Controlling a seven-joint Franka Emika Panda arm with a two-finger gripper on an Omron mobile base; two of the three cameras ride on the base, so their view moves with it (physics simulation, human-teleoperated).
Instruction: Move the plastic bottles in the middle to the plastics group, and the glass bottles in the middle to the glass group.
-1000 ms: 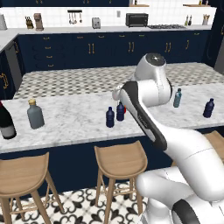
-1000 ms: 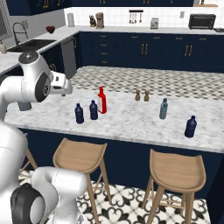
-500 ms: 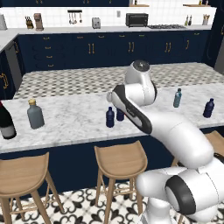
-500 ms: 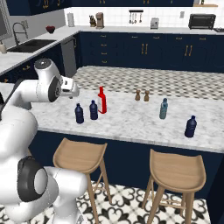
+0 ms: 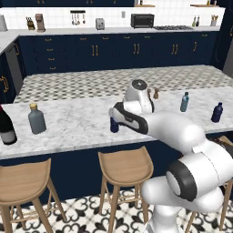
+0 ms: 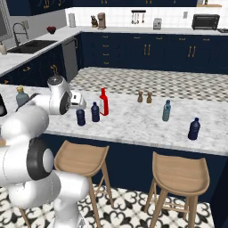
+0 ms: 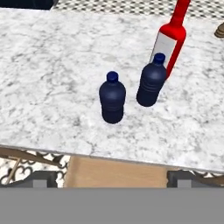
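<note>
Two navy plastic bottles [image 7: 112, 97] [image 7: 151, 80] stand close together mid-counter, the slim red glass bottle [image 7: 168, 43] just behind the farther one. My gripper [image 7: 111, 179] is open, its fingertips [image 7: 41, 179] wide apart, short of the nearer navy bottle and holding nothing. From the right base, my gripper [image 6: 82, 103] hangs just left of the navy pair [image 6: 80, 116] [image 6: 95, 112] and red bottle [image 6: 103, 101]. The plastics group, a teal bottle [image 6: 166, 111] and a navy bottle [image 6: 194, 129], stands to the right. The glass group, a grey flask [image 5: 36, 119] and a wine bottle [image 5: 4, 127], stands at the left.
Two small brown shakers [image 6: 144, 96] stand behind the middle bottles. Wooden stools [image 5: 123, 166] [image 6: 180, 171] sit under the counter's front edge [image 7: 109, 155]. Bare marble lies between the middle bottles and each group.
The arm has swung down and leftward, bringing the hand low beside the middle navy bottles. No bottle has moved.
</note>
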